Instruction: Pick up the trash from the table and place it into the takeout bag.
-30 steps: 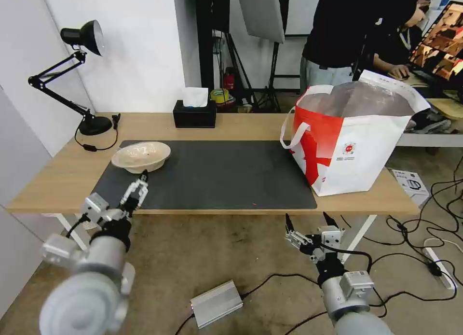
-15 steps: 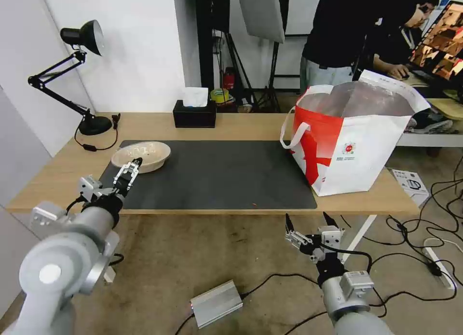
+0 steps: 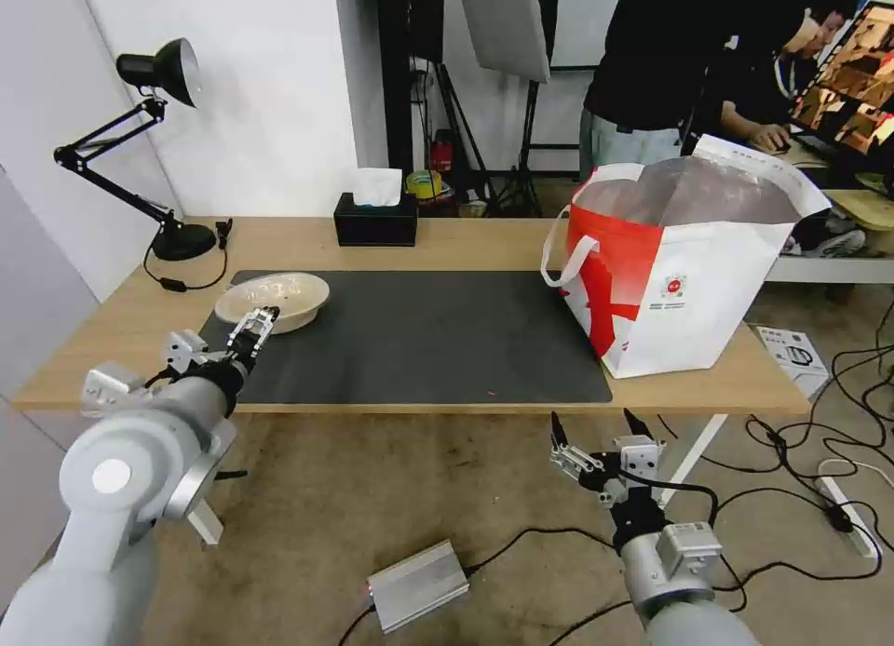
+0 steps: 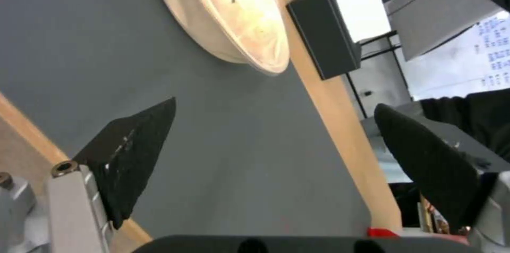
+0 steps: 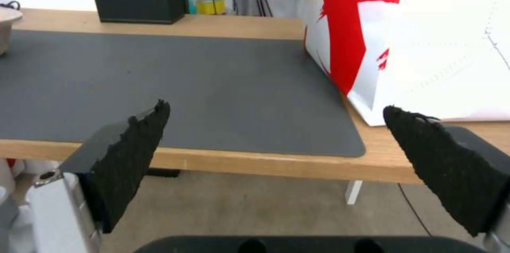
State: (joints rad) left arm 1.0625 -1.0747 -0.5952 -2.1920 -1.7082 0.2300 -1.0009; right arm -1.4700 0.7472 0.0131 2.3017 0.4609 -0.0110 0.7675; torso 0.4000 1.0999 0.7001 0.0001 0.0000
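My left gripper [image 3: 256,321] hovers over the front-left part of the dark grey mat [image 3: 419,339], jaws spread and empty, tips just short of the shallow beige bowl [image 3: 273,299]; in the left wrist view the bowl [image 4: 228,18] lies ahead of the gap between my two black pads [image 4: 133,153], apart from both. The bowl sits upright at the mat's far-left corner, on the light-wood table [image 3: 112,329]. The takeout bag [image 3: 689,274] stands open at the table's right end, well apart from the bowl. My right gripper [image 3: 601,437] is parked below the table's front edge, jaws wide and empty, facing the mat and bag. Compared with half a second ago, my left gripper is slightly further right and forward, nearer the bowl's near rim, and the arm sits a little higher in the head view; a second ago it was higher, at the mat's front edge. Bowl, bag and right arm are unchanged. Materials: the bowl is thin, smooth and wide-rimmed, with pale residue inside; the mat is matte and flat; the bag is boxy, red and white, with white loop handles and silver foil lining; my right pads [image 5: 133,153] are rough, wedge-shaped black foam. A black tissue box [image 3: 376,220] stands behind the mat.
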